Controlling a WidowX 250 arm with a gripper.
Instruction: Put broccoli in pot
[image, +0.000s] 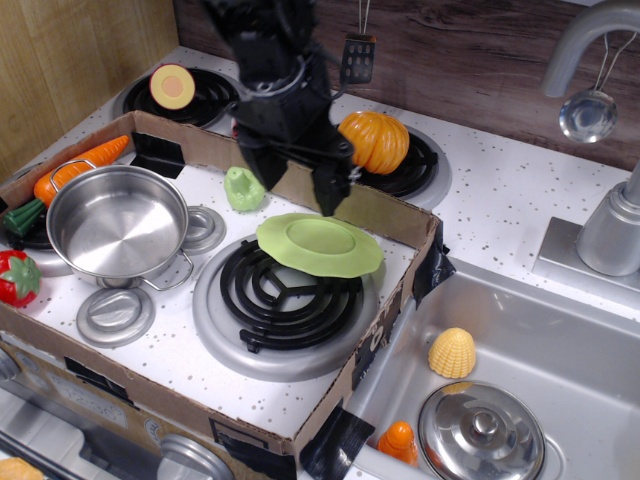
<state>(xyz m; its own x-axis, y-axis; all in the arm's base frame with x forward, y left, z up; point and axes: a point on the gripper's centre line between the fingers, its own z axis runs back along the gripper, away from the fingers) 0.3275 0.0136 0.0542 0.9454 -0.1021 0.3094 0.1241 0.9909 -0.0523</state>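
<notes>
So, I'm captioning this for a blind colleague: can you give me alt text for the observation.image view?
A black robot arm's open end effector hangs empty above a toy stovetop, just right of a small pale-green broccoli standing on the white surface. An empty steel pot sits to the left, and a light-green plate rests on the front burner.

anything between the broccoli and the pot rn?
Only a round grey stove knob on the white stovetop lies between the broccoli and the pot; nothing else blocks that stretch in this single view.
</notes>
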